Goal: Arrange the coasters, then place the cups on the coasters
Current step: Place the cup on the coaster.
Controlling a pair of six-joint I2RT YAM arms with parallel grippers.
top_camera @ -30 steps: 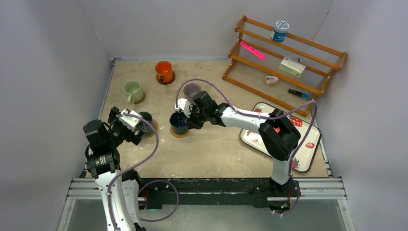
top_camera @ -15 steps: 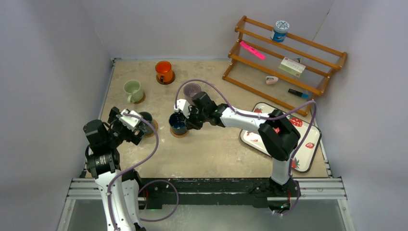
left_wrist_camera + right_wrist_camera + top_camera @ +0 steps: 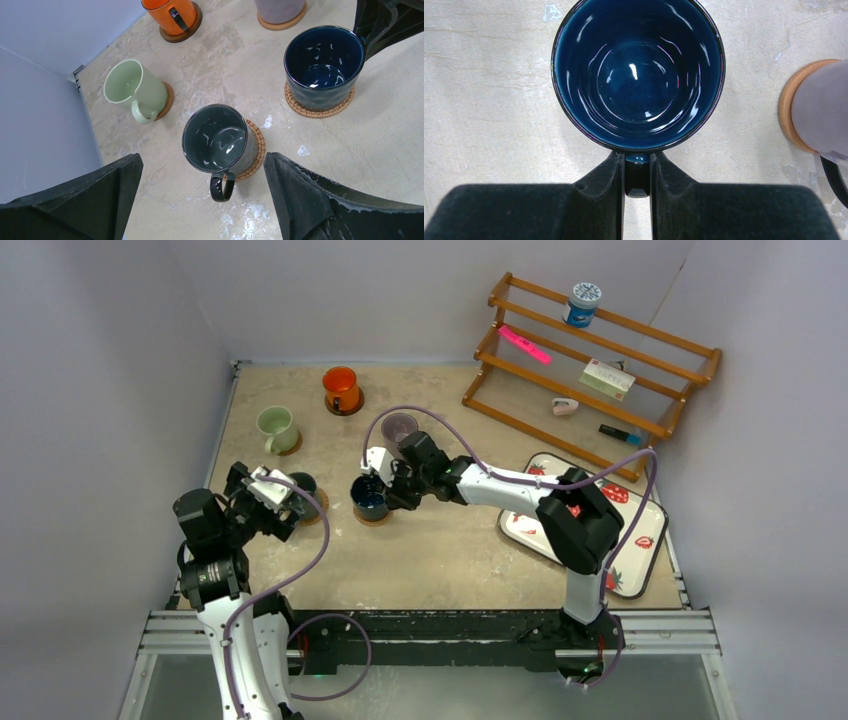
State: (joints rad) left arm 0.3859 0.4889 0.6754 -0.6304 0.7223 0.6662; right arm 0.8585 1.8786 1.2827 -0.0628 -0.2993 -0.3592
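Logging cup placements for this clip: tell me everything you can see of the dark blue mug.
The dark blue mug is round, glossy and ceramic-looking, its outer wall slightly dimpled. It is empty, with light glinting off its inside. It stands upright and appears to rest on a woven coaster near the middle of the table. The right gripper is shut on its dark handle, one finger on each side. Nothing else touches it.
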